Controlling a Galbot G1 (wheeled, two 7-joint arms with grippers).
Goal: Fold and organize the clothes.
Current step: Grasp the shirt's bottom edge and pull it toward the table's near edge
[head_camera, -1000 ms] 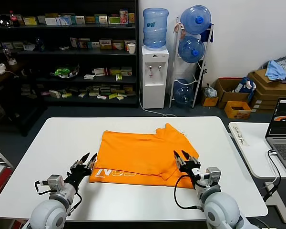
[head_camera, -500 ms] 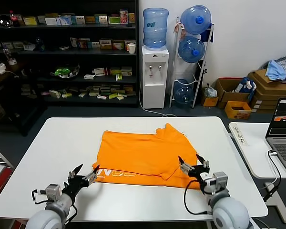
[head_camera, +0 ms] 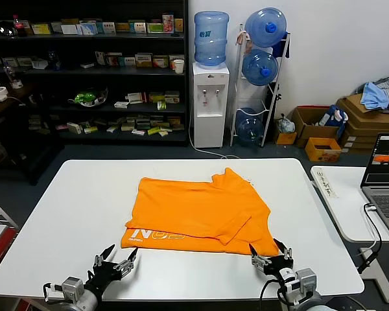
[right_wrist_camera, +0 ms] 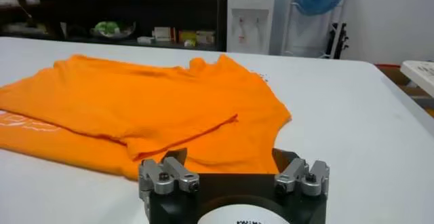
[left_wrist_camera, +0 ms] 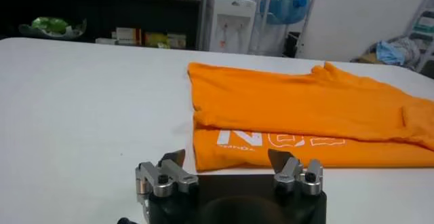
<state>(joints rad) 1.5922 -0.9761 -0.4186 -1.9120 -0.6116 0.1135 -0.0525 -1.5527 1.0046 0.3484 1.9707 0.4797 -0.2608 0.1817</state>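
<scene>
Landmark = water dispenser (head_camera: 211,103) at the back wall.

Containers: one blue bottle sits on top of the water dispenser. Just right of it, a rack (head_camera: 262,78) carries more blue bottles stacked vertically. Further right, open cardboard boxes (head_camera: 314,133) on the floor, contents too small to tell, possibly loose odds and ends. Beyond them, stacked boxes with a blue-grey cloth heap (head_camera: 381,94) on top. Left of the water dispenser, dark shelves (head_camera: 91,78) loaded with small packaged goods.

Surface: white table (head_camera: 71,207) in front of the water dispenser. Orange T-shirt (head_camera: 201,210) lies flat at the table's middle, roughly in line with the dispenser. It is folded over so the upper layer is plain, and a strip with white lettering shows along the near edge. One sleeve flap is folded on top at the right side.

Left gripper (head_camera: 114,265) is at the table's near edge, down-left of the dispenser, just off the shirt's near-left corner, fingers spread wide, holding nothing. Right gripper (head_camera: 270,254) is at the near edge, down-right of the dispenser, just short of the shirt's near-right corner, fingers also wide apart and empty.

A second white table with a laptop (head_camera: 384,175) stands far right of the dispenser. Floor is dark blue-grey, back wall white.
</scene>
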